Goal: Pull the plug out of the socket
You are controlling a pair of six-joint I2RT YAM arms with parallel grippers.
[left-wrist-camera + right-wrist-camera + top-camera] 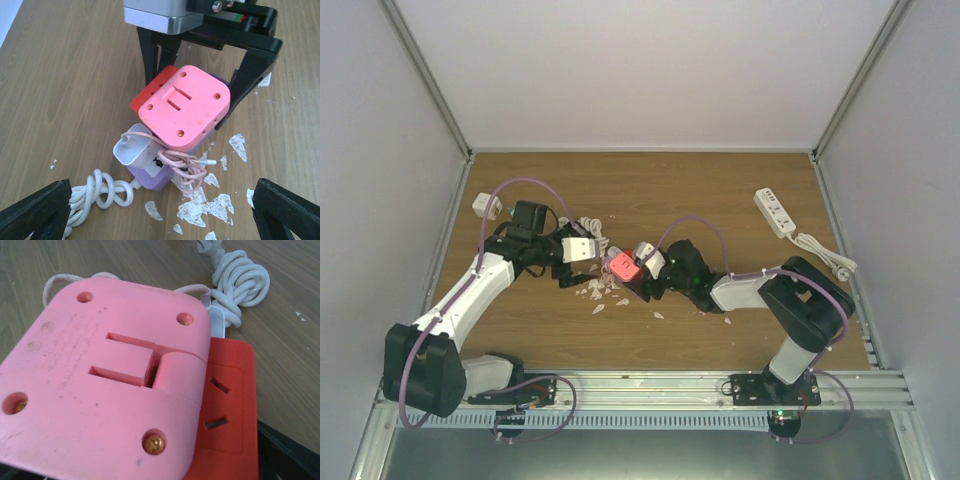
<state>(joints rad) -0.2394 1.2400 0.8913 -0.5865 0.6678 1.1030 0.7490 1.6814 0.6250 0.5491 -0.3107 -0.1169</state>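
Note:
A pink socket cube [620, 267] with a red face and a purple face sits mid-table. My right gripper [638, 278] is closing on it; in the left wrist view its black fingers [150, 55] straddle the cube [187, 107]. A white plug [131, 148] with a tangled pink cable [182, 165] sits seated in the purple face. My left gripper [160, 212] is wide open just short of the plug, and in the top view [570, 268] it is left of the cube. The cube [100, 390] fills the right wrist view, where the plug is mostly hidden.
The cube's white coiled cord [100, 192] lies on the wood behind it [235, 280]. White flakes [210, 205] litter the table. A white power strip [775, 212] lies at the back right, and a small white adapter [486, 206] at the back left. Walls enclose the table.

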